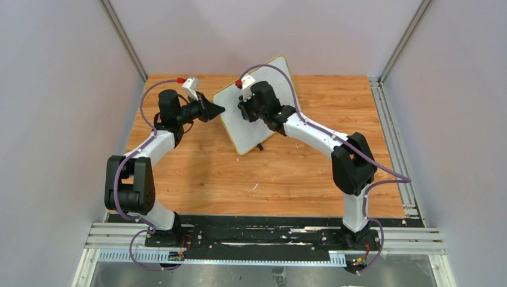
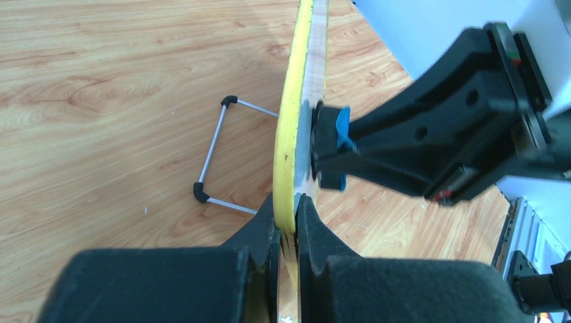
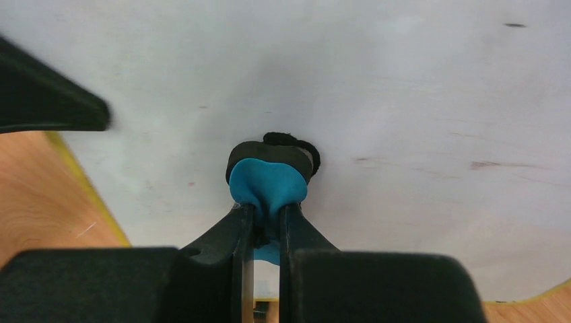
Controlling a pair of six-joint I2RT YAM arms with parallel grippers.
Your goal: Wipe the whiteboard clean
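Note:
The whiteboard [image 1: 239,122] with its thin yellow rim stands tilted on the wooden table. My left gripper [image 1: 220,109] is shut on its left edge; in the left wrist view the jaws clamp the yellow rim [image 2: 288,161]. My right gripper [image 1: 246,110] is shut on a small blue eraser with a black pad [image 3: 268,176] and presses it flat against the white face [image 3: 377,101]. The eraser also shows in the left wrist view [image 2: 330,145], touching the board. The face looks nearly clean, with only faint reddish smudges; no clear characters show.
The board's wire stand with black feet [image 2: 212,158] rests on the wood behind it; one foot shows in the top view [image 1: 259,146]. Grey walls enclose the table on three sides, with a metal rail [image 1: 394,143] along the right.

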